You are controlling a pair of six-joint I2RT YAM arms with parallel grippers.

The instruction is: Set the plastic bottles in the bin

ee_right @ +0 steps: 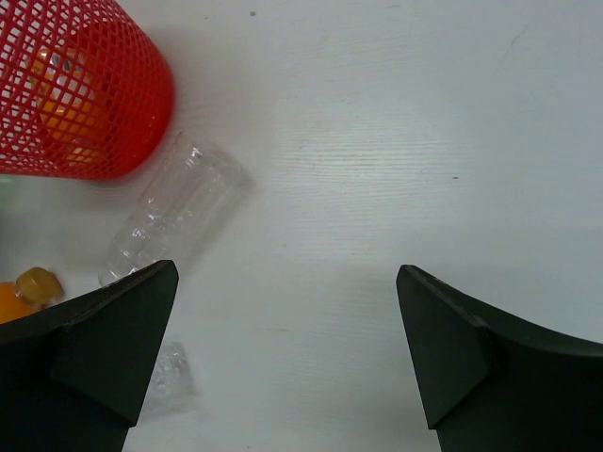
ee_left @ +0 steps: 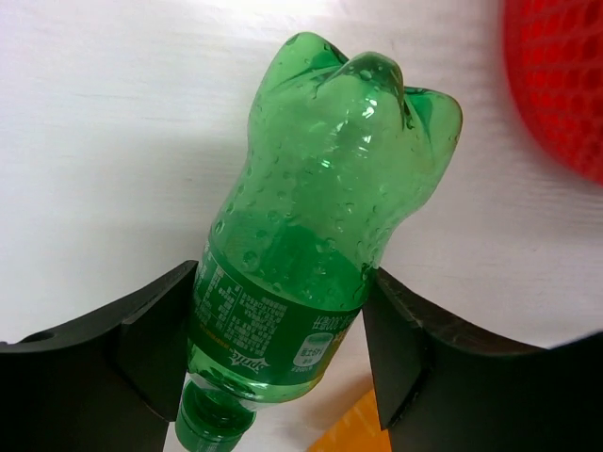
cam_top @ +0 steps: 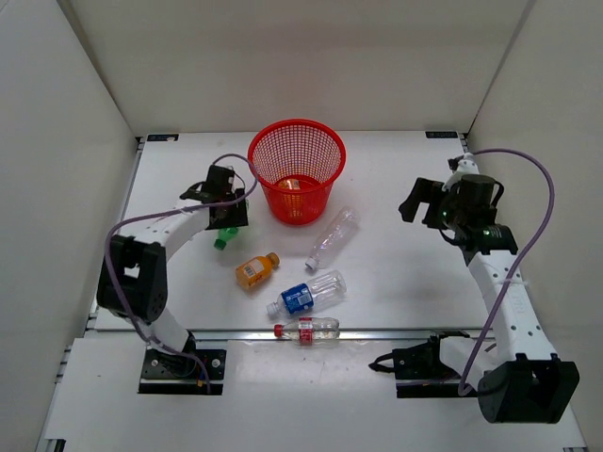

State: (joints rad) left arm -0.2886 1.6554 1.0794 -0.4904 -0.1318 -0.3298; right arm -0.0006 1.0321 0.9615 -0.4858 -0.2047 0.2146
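1. Top external view: set high and behind, looking down and forward. The left arm's base (cam_top: 179,363) and the right arm's base (cam_top: 523,386) lie at the bottom edge. It stands far enough back to take in the whole table (cam_top: 396,282).
2. Left wrist view: looks out past the left gripper (ee_left: 278,330), very near. The green bottle (ee_left: 320,217) fills the frame, and the red bin (ee_left: 556,85) cuts the upper right corner.
3. Right wrist view: looks down past the right gripper (ee_right: 287,311) from farther off the table.
4. Shared: the bin appears in all three views. The plain clear bottle (ee_right: 174,217) and the orange bottle (ee_right: 14,301) on the table appear in the top and right wrist views. The green bottle appears in the top and left wrist views.
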